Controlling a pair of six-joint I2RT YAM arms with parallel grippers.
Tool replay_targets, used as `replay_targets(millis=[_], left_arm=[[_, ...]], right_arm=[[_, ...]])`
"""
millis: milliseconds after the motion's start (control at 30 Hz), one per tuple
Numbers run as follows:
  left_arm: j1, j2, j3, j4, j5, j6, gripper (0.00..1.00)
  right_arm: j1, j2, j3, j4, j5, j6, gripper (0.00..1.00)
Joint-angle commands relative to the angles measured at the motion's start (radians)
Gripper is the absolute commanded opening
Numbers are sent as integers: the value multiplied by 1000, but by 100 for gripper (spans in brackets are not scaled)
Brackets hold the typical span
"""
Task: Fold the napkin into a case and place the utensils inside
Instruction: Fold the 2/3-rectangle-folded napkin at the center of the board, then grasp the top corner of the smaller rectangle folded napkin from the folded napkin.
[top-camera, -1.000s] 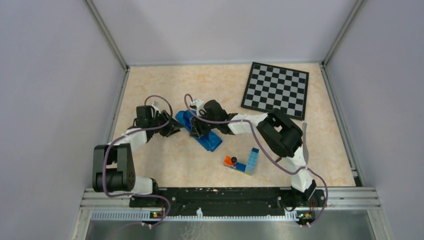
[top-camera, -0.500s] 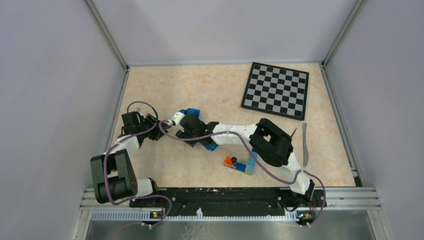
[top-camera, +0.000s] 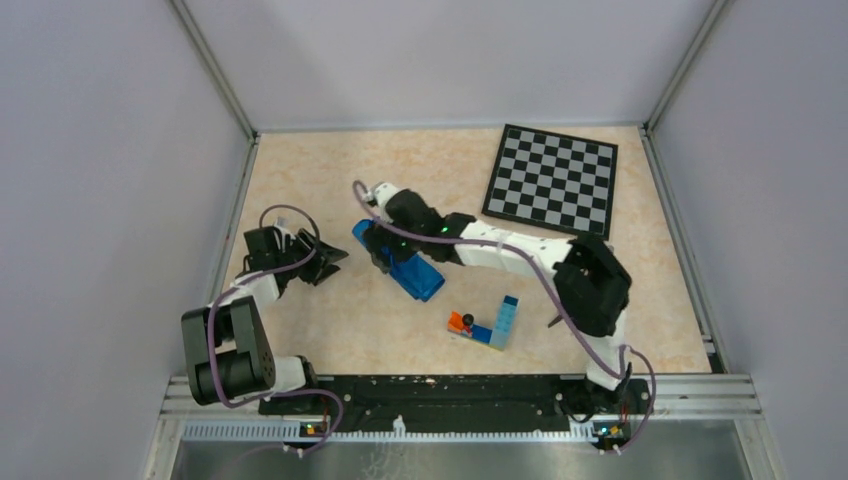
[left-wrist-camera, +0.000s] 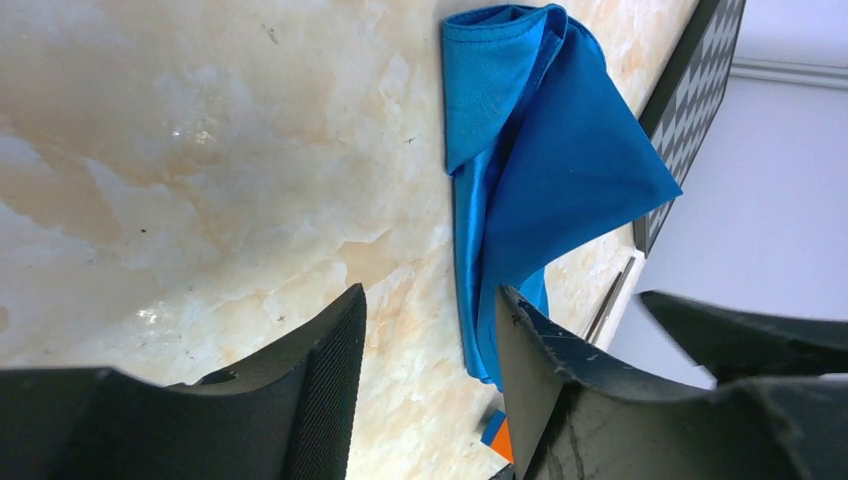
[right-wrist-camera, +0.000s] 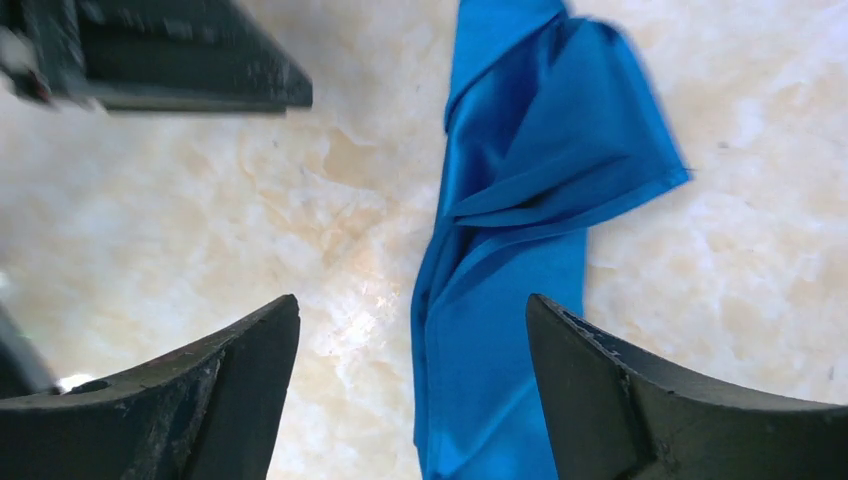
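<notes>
**Napkin orientation.** In the top view, the napkin (top-camera: 402, 263) lies on the table (top-camera: 330, 180) as a bunched strip. Its long axis runs diagonally from far-left to near-right. The right gripper (top-camera: 385, 246) is over the strip's far-left end, and the left gripper (top-camera: 326, 262) is just to the left of the strip, apart from it.

**Grippers.** The right is spread wide, the left only partly open; both hold nothing.
- **Right wrist view:** the napkin (right-wrist-camera: 510, 260) runs lengthwise through the gap of the right gripper (right-wrist-camera: 410, 320), nearer one finger (right-wrist-camera: 640, 400). Its broader folded end flares away from the gripper.
- **Left wrist view:** the near end of the napkin (left-wrist-camera: 530, 170) lies ahead of the left gripper (left-wrist-camera: 430, 370), beside one finger (left-wrist-camera: 545, 400).

**View differences.**
- Only the wrist views show the overlapping pleats and the turned-over corner.
- Only the top view shows the whole chessboard (top-camera: 551, 180), well beyond the right gripper, and the bricks (top-camera: 492, 325) on the near side of the strip.
- The left wrist view alone shows a slim grey bar (left-wrist-camera: 608, 300) past the napkin, possibly the knife.

**Change over the last half second.**
- The right gripper has shifted toward the far end of the strip, uncovering most of the cloth.
- The left gripper has hardly moved.
- The knife, which lay in plain sight beside the right arm, is now covered in the top view by that arm's elbow.
</notes>
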Motion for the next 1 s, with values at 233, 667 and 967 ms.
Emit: replay_targets(millis=[233, 667, 967], left_arm=[[-7, 61, 37, 46, 90, 54, 59], [-17, 52, 43, 49, 107, 59, 60], [-18, 50, 42, 51, 118, 66, 60]], right_arm=[[-362, -92, -295, 641, -599, 559, 84], [-409, 173, -222, 867, -791, 580, 87], [-411, 303, -147, 1015, -863, 684, 85]])
